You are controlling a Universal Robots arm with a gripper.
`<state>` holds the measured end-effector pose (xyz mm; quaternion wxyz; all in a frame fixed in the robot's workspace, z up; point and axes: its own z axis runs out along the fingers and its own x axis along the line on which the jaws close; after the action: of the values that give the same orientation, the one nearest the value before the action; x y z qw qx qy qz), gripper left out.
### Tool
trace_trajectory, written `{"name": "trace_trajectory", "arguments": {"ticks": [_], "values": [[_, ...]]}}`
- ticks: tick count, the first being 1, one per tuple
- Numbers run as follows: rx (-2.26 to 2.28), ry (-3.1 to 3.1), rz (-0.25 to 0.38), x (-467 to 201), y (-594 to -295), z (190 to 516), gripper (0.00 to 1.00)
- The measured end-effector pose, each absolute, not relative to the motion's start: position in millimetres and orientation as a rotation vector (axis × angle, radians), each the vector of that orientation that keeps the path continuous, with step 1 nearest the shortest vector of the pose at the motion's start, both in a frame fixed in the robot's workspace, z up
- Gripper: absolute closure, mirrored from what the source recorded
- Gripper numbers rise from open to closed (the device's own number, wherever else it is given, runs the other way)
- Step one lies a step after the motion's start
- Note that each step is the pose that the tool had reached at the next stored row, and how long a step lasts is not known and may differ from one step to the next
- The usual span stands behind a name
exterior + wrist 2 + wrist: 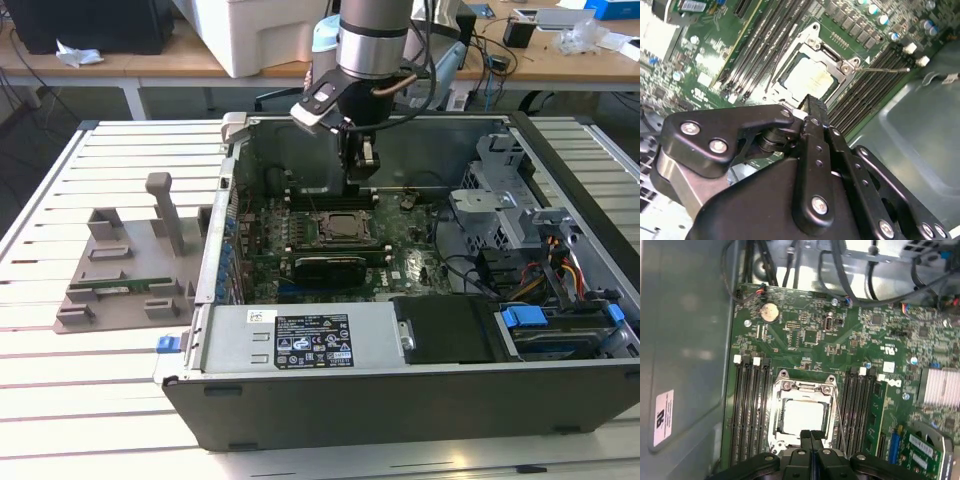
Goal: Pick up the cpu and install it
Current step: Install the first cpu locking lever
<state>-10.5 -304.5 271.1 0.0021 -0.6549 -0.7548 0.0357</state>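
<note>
The cpu (802, 415) is a pale silvery square lying flat in the metal socket frame (803, 385) on the green motherboard; the second wrist view also has the cpu (807, 78) in that frame. My gripper (811, 436) hangs just above the socket's edge, its two black fingers pressed together with nothing between them. In the second wrist view the gripper (813, 106) tips meet over the socket's rim. In the exterior view the gripper (362, 178) reaches down into the open computer case (400, 400), a little above the socket (345, 228).
Black memory slots (747, 410) flank the socket on both sides. A thin metal lever (885, 70) juts out by the socket. A grey holder block (130, 265) with a green memory stick (120, 288) sits on the slatted table at the exterior view's left. Cables and drive cages (540, 250) crowd the case's other end.
</note>
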Motion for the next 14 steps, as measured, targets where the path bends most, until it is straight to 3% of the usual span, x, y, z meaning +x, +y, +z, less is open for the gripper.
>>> {"name": "trace_trajectory", "arguments": {"ticks": [14], "values": [[-1.529, -2.754, 0.112, -10.5, -304.5, 271.1, 0.89]]}}
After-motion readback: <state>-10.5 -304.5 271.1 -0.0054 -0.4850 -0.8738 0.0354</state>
